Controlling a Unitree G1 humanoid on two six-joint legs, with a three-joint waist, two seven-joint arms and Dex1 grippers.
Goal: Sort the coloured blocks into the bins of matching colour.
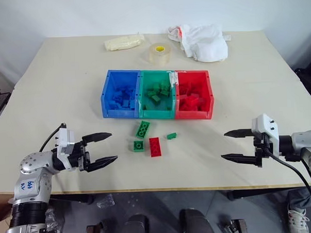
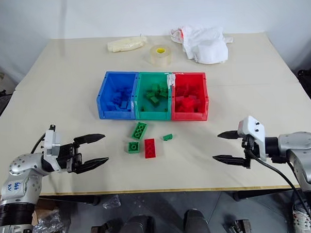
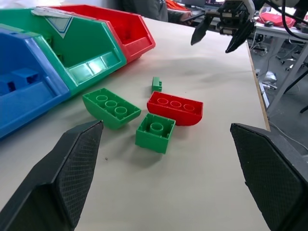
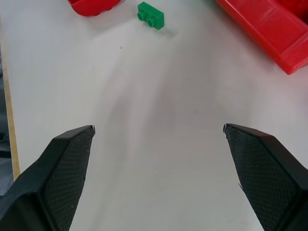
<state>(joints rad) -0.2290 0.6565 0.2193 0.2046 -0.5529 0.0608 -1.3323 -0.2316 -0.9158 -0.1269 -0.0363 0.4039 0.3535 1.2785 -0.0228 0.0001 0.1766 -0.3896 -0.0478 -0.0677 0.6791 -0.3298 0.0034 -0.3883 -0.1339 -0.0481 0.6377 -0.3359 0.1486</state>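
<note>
The wide, smooth, cream-coloured rectangular table [image 1: 66, 74] carries everything, its front edge running just beneath both arms. At the table's centre stand three joined open-topped plastic bins with glossy walls: the blue bin [image 1: 121, 95] on the robot's left, the green bin [image 1: 156, 96] in the middle, the red bin [image 1: 194, 95] on the right, each already holding studded bricks of its own colour.

At twelve o'clock from the bins, near the far edge, lie a crumpled white cloth with a red patch [image 1: 203, 41], a clear roll of tape with a yellow core [image 1: 159, 53] and a pale, lumpy plastic bag [image 1: 123, 42].

At six o'clock from the green bin, four loose studded plastic bricks sit on open table: a long green brick with a curved underside [image 1: 142, 129] lying tilted just before the bin's front wall, a long red brick of the same curved shape [image 1: 155, 146], a square green brick [image 1: 138, 145] just beside the red one at its nine o'clock, and a tiny green two-stud brick [image 1: 171, 136] at the red one's two o'clock, apart from it.

The left gripper [image 1: 100, 148] hangs at eight o'clock from the bricks, its textured black fingers spread wide and empty. The right gripper [image 1: 233, 145] stands at four o'clock, well apart from the bricks across bare tabletop, likewise spread and empty.
</note>
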